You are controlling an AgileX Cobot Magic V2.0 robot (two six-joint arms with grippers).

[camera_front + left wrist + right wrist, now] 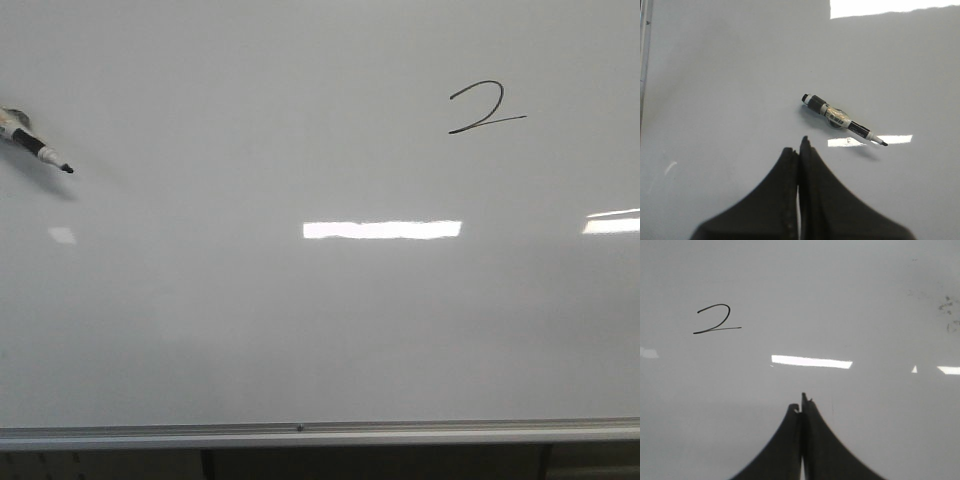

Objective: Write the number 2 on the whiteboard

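The left gripper [799,150] sits closest to its wrist camera, its two black fingers [782,190] pressed together with nothing between them. Just beyond the fingertips and off to one side, a marker [842,119] lies flat on the whiteboard [720,75], uncapped, its dark tip pointing away from the fingers; it is near them but not touching. A bright strip of reflected light lies beside the marker's tip.

The right gripper [801,407] is also closed, its fingers [822,440] pressed together and empty. The number 2 [716,320] is written in thin black ink well apart from these fingertips, off to one side of them. In the front view the number 2 [484,108] stands far across the whiteboard [300,330] from the marker [36,145], and the silver rail [320,433] runs along the board's near edge.
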